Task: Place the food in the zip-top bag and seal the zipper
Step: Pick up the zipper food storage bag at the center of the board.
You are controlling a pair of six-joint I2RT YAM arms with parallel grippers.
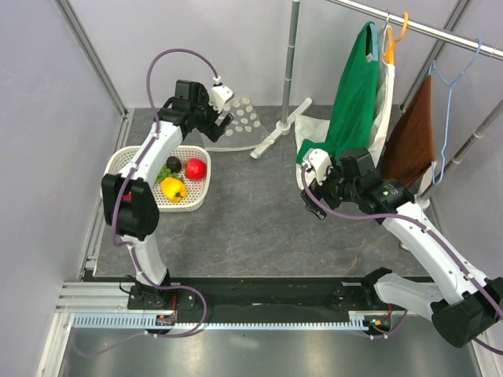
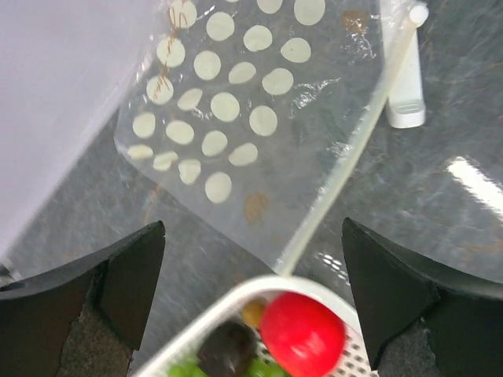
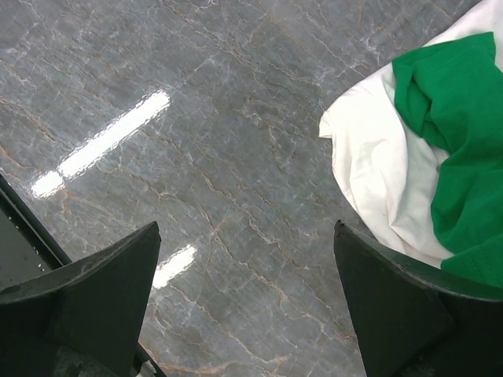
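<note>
Bag (image 2: 236, 118) top cropped in wrist cam; left hand (image 2: 251, 292) spread wide.

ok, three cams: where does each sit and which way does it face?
Top external: above and behind the bases, looking down on the table; both arms show, left gripper at the zip-top bag, right gripper near the green cloth.
Left wrist: wrist-mounted, looks down between its own open fingers at the bag, zipper and basket rim.
Right wrist: wrist-mounted, looks down between its own open fingers at bare table and white cloth.
Shared: bag and basket in top and left wrist; green cloth in top and right wrist.
</note>
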